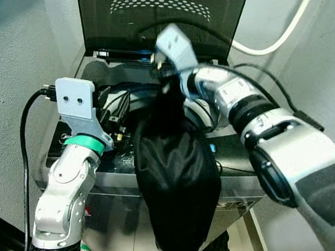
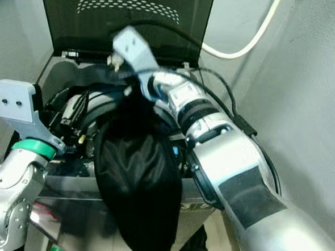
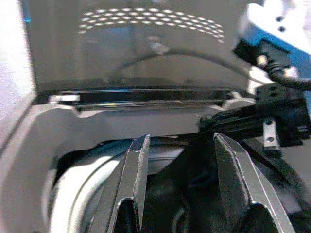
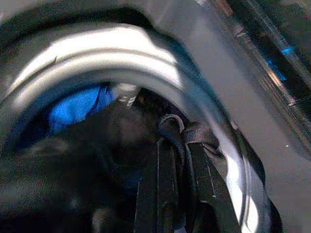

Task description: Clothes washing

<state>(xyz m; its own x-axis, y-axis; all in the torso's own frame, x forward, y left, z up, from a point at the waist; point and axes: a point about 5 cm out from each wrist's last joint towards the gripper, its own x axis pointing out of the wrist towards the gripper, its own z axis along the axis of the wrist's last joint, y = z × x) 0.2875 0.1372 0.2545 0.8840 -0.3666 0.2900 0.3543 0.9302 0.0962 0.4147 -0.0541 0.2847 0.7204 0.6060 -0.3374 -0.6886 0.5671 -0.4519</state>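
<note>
A bulky black fabric garment hangs over the front rim of the grey top-loading washing machine. The right gripper pinches its strap; the left gripper hovers spread. The right wrist view reveals blue cloth in the drum. Behind stands the raised dark lid.

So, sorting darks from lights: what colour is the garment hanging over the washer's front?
Black garment, clearest in the left eye view.

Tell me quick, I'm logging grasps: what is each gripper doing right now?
Left gripper: open, holding nothing, at the washer opening.
Right gripper: shut on the black garment.
</note>
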